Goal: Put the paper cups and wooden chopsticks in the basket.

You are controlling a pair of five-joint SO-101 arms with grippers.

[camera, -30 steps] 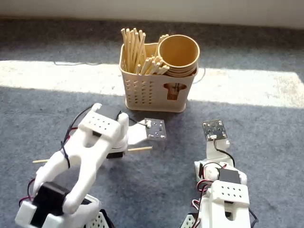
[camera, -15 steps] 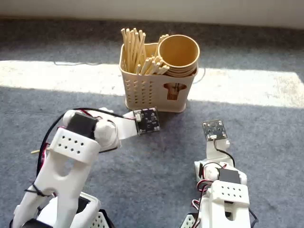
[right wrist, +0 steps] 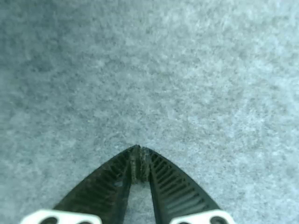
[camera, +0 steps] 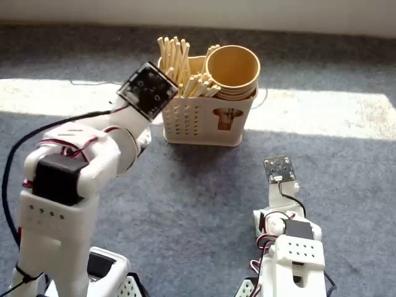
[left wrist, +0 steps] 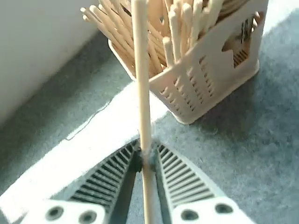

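My left gripper (left wrist: 145, 154) is shut on a single wooden chopstick (left wrist: 141, 88), which stands up between the jaws. In the left wrist view the beige slotted basket (left wrist: 215, 79) lies just beyond it, packed with chopsticks (left wrist: 180, 28). From above, the left arm (camera: 86, 161) is raised, its wrist close to the left side of the basket (camera: 204, 120). The basket holds a bundle of chopsticks (camera: 176, 62) and a stack of paper cups (camera: 232, 69). My right gripper (right wrist: 139, 156) is shut on nothing, low over the grey carpet (right wrist: 149, 70).
The right arm (camera: 289, 238) rests at the front right, away from the basket. A sunlit band (camera: 328, 114) crosses the carpet behind the basket, and a pale wall (left wrist: 32, 56) runs along the back. Open carpet (camera: 204, 198) lies between the arms.
The left arm lifted the chopstick off the carpet and swung up and back to the basket's left side. The right arm kept still.
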